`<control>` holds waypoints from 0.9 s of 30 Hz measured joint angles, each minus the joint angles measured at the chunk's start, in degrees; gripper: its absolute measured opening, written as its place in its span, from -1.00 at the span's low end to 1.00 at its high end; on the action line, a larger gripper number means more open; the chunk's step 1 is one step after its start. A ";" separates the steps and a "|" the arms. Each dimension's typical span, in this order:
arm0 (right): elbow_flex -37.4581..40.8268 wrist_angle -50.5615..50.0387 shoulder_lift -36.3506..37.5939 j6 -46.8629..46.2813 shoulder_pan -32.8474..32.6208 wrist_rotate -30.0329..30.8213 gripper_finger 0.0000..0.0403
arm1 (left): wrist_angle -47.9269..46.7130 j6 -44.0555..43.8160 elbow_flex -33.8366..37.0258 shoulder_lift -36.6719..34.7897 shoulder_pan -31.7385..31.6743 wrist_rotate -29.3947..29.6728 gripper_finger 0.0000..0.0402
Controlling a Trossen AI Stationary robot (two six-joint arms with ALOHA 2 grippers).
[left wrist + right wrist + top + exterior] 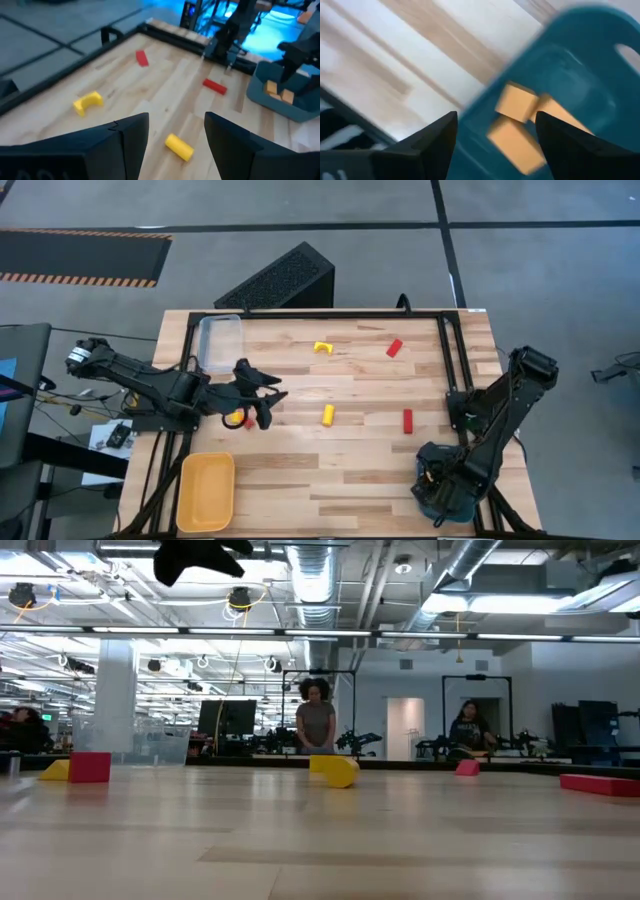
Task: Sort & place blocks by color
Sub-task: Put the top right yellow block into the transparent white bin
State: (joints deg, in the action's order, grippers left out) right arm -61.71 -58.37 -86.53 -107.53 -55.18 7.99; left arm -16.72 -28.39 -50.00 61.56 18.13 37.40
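Far left on the light wood plank table (350, 480): an empty yellow plastic tray (206, 491) at the near corner and a clear plastic tray (220, 342) at the far corner. Between them the left gripper (262, 395) hangs above the table, fingers (131, 137) apart at a middling gap and holding nothing. Just under it sit a small red block (247, 421) and a yellow piece (233, 418), side by side, partly hidden by the arm.

Mid-table: a yellow arch block (321, 348) toward the far edge, and a yellow rounded bar (328, 415) lying flat, directly ahead of the left fingers in the wrist view. Further right, 2 red bars: 1 far (394, 347), 1 nearer (407, 420), well apart.

Far right, near corner: the right gripper (437, 480) is over the teal plastic tray (580, 65), fingers spread wide, empty. 3 orange blocks, 1 cube and 2 longer ones, lie in that tray, touching.

Handling, as a judgement: the blocks look like small painted wood or hard plastic, so light, rigid, not fragile, prob. a bit slick. Best hold is across the 2 long flat sides at mid-length. The rounded bar may roll if nudged, so pinch across its width. Take the arch by its flat outer faces, not the legs.
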 joint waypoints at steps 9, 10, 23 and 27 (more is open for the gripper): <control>-2.64 10.92 0.01 12.97 2.66 8.49 0.44 | 3.36 7.96 0.00 -4.79 0.02 2.79 -0.09; -2.81 12.15 0.01 14.56 3.31 8.48 0.44 | 4.50 8.95 0.00 -5.02 0.09 2.77 -0.09; -6.45 27.82 0.01 38.70 14.97 8.48 0.37 | 6.56 13.77 0.00 -5.36 0.55 2.50 -0.09; -6.49 31.70 0.01 36.84 19.53 7.77 0.37 | 6.49 14.28 0.00 -6.04 0.36 0.79 -0.09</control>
State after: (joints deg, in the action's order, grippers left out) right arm -68.20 -26.68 -86.52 -70.69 -35.64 15.76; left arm -10.22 -14.11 -50.00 55.52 18.49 38.18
